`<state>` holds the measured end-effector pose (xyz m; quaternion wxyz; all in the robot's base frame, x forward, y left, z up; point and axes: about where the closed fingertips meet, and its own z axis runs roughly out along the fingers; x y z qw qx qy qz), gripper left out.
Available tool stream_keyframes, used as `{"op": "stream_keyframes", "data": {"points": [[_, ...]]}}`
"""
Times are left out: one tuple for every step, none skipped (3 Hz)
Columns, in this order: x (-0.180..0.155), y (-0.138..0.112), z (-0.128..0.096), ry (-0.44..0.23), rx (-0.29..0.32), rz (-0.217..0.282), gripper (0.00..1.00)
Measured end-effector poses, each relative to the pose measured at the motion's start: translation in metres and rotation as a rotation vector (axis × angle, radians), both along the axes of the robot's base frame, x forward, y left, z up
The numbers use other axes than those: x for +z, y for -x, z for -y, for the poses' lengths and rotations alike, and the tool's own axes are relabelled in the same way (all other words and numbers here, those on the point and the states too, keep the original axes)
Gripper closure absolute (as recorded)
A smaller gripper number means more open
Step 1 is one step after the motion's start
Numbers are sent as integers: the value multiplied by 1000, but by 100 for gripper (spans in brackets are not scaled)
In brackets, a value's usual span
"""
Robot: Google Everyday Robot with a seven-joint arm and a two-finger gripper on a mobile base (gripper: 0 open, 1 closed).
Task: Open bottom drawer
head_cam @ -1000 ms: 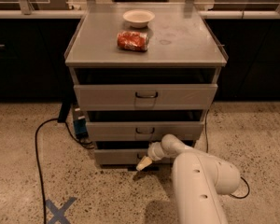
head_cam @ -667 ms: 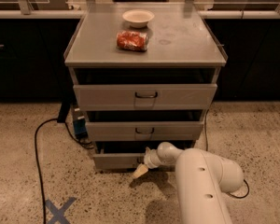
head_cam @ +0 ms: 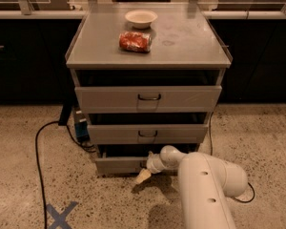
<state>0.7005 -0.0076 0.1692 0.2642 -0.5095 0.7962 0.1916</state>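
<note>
The bottom drawer [head_cam: 115, 164] is the lowest and narrowest grey front of the cabinet, just above the floor. It stands pulled out a little, with a dark gap above it. My gripper [head_cam: 144, 174] is at the drawer's mid-front, where the handle sits; the handle itself is hidden behind the wrist. One cream fingertip [head_cam: 142, 177] points down-left toward the floor. My white arm [head_cam: 205, 190] reaches in from the lower right.
Top drawer [head_cam: 148, 98] and middle drawer [head_cam: 148, 133] sit above. A white bowl [head_cam: 141, 18] and a red crushed can [head_cam: 135, 41] lie on the cabinet top [head_cam: 190, 42]. A black cable [head_cam: 38, 156] and blue tape cross [head_cam: 59, 214] are on the floor at left.
My gripper has drawn back toward me and down, and the bottom drawer has slid out slightly with it.
</note>
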Motion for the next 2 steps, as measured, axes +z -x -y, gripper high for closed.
{"op": "stream_keyframes", "data": {"points": [[4, 0, 0, 0, 0, 0, 0], [6, 18, 3, -31, -9, -8, 0]]}}
